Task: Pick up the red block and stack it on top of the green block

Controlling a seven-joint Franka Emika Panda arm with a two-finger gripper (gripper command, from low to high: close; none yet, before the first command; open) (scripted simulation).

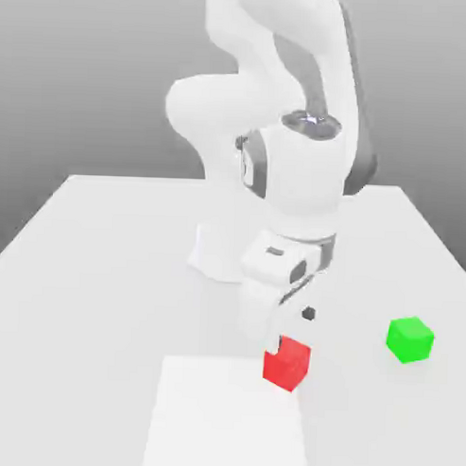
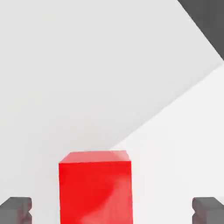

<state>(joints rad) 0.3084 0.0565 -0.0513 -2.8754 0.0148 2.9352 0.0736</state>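
Note:
The red block (image 1: pixel 287 364) rests on the white table, at the far corner of a brighter white patch. My gripper (image 1: pixel 288 331) hangs directly over it, pointing down. In the hand view the red block (image 2: pixel 95 188) stands between the two dark fingertips (image 2: pixel 15 210), with wide gaps on both sides, so the gripper (image 2: pixel 112 211) is open and touches nothing. The green block (image 1: pixel 409 339) sits on the table toward the exterior view's right, well apart from the red one.
The arm's white base (image 1: pixel 217 250) stands behind the gripper at the table's middle. A brighter white rectangular patch (image 1: pixel 226 416) lies on the table (image 1: pixel 84 269) in front. The table's far edge and a dark background show in the hand view's corner (image 2: pixel 208 22).

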